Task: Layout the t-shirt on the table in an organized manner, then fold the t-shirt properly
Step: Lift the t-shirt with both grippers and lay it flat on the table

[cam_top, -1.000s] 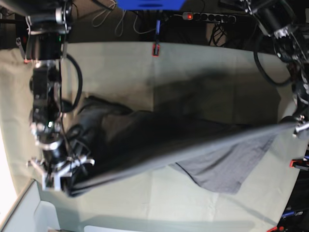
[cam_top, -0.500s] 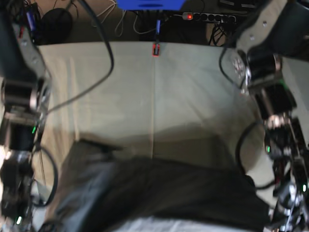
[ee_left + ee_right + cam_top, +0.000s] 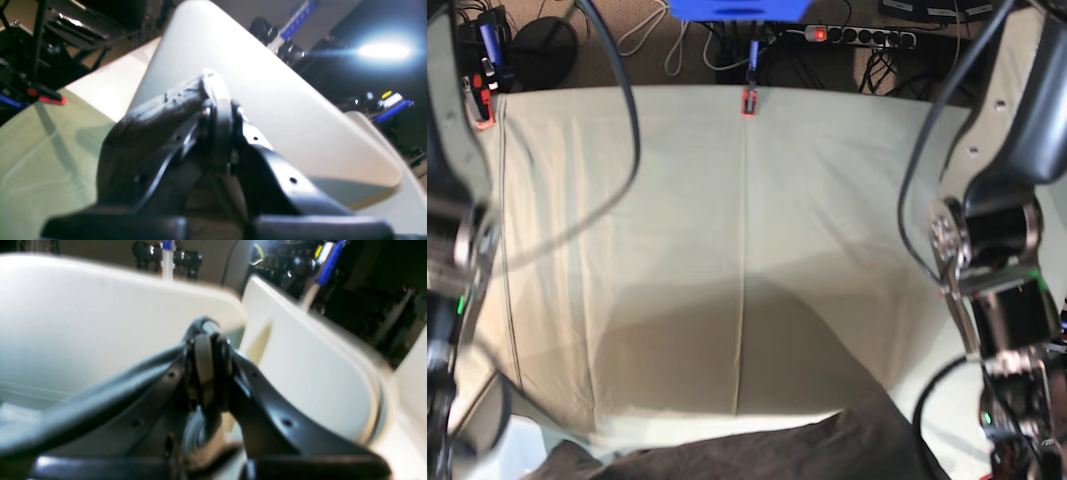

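T-shirt (image 3: pixel 777 450) only shows as a dark grey band along the bottom edge of the base view, held up in the air between the two grippers, most of it out of frame. I can't see its ends there.

Left gripper (image 3: pixel 218 113): jaws pinched together, a fold of dark grey fabric (image 3: pixel 156 123) clamped between the tips and draping off to one side. I read that as the shirt. Right gripper (image 3: pixel 208 356): same story, jaws closed, a dark taut strip of cloth (image 3: pixel 100 400) running away from the tips. Both wrist views are blurry.

Table cloth is pale green with a centre crease, bare across the whole middle. Red clamp (image 3: pixel 749 102) at the far edge, another (image 3: pixel 480 105) at the far corner on my view's left.

Both arms flank the table in the base view, forearm of the left arm (image 3: pixel 997 240) large on the right side. Power strip (image 3: pixel 862 36) and cables on the floor behind.
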You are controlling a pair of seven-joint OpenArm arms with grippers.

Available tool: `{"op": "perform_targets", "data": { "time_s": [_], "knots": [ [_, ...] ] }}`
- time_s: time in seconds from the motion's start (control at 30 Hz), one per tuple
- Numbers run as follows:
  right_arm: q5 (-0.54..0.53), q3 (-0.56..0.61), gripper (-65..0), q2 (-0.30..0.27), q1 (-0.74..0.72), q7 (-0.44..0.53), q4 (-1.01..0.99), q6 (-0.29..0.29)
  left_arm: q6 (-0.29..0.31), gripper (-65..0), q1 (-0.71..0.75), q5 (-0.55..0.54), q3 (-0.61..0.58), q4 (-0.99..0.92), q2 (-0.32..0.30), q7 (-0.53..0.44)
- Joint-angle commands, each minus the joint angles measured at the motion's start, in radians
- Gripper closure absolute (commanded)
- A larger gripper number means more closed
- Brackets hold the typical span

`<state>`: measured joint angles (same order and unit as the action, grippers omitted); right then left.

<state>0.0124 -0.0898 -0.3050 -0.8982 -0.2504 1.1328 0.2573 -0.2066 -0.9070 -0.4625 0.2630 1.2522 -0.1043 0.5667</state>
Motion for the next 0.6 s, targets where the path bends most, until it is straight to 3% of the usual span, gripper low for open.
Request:
{"op": "perform_targets", "data": {
  "time_s": [0.0,0.17,0.57],
  "knots": [
    [-0.009,-0.012,0.0,-0.012,0.021,0.023,0.046,-0.006,0.005,-0.1,0.013,0.000,-0.001,0.030,-0.005,-0.015],
    [-0.010,-0.074,0.0,0.017,0.334,0.049,0.204,-0.006,0.005,-0.1,0.213,0.000,-0.001,0.105,0.001,-0.015],
    [-0.010,-0.247,0.0,0.151,0.947,0.314,0.280,-0.006,0.005,-0.1,0.800,-0.002,0.035,0.294,0.001,-0.017]
  ]
}}
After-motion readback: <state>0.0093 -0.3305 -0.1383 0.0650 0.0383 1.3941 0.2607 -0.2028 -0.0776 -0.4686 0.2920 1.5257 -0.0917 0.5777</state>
